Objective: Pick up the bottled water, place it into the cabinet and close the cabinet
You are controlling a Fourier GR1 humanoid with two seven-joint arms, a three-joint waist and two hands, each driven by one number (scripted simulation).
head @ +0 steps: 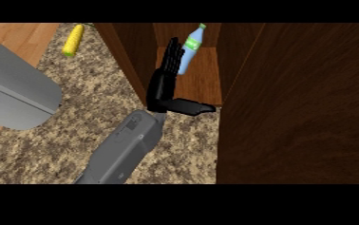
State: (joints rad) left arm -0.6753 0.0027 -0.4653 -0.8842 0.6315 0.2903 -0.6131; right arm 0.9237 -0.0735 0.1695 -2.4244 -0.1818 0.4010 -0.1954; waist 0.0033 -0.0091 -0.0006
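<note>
Bottled water [191, 52] inside cabinet [207, 82], just right of left hand [162, 89], fingers [170, 58] straight, grasping nothing.

Dark grained wood cabinet [294, 100], speckled rough stone-look counter [91, 93], translucent bluish plastic bottle [190, 51], matt black robot hand [163, 84]

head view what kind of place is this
Probably a kitchen: a speckled stone counter, an open wooden cabinet with a bottle inside, and a corn cob nearby.
</note>
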